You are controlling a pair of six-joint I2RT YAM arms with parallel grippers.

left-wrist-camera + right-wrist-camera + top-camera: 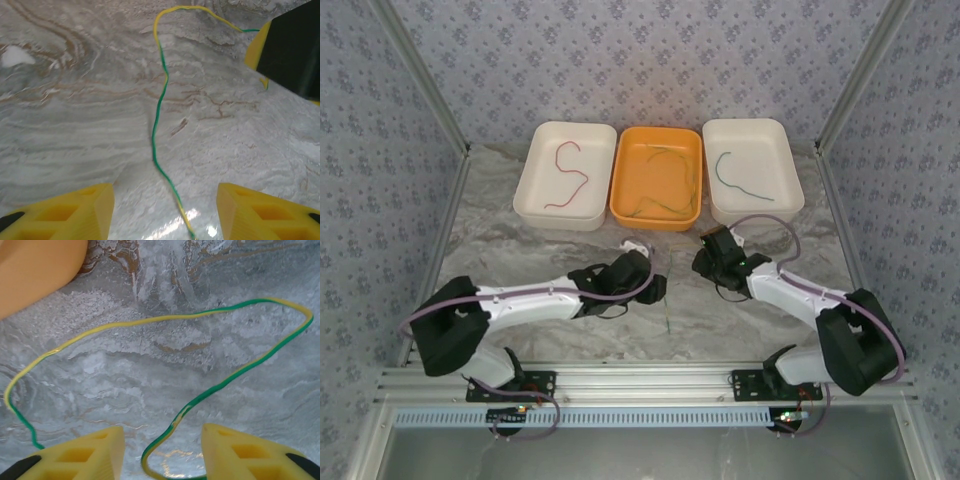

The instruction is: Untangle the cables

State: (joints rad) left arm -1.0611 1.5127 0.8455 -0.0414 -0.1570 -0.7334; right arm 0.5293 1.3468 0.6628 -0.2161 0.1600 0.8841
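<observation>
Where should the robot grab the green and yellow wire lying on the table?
Probably on the straight middle stretch of the green-and-yellow wire, coming from above with the left end effector. The wire lies flat on the marble table and runs between its open fingers, so they would close across it.

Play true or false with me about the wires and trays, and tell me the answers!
1. The red cable lies in the left white tray. True.
2. The middle tray is blue. False: it is orange.
3. A green-and-yellow wire lies on the marble table, running between the open fingers of the left pincer. True.
4. The right pincer is squeezing that wire. False: the pincer is open, and the wire lies loose on the table in a loop.
5. The green cable sits in the orange tray. False: it lies in the right white tray.
</observation>
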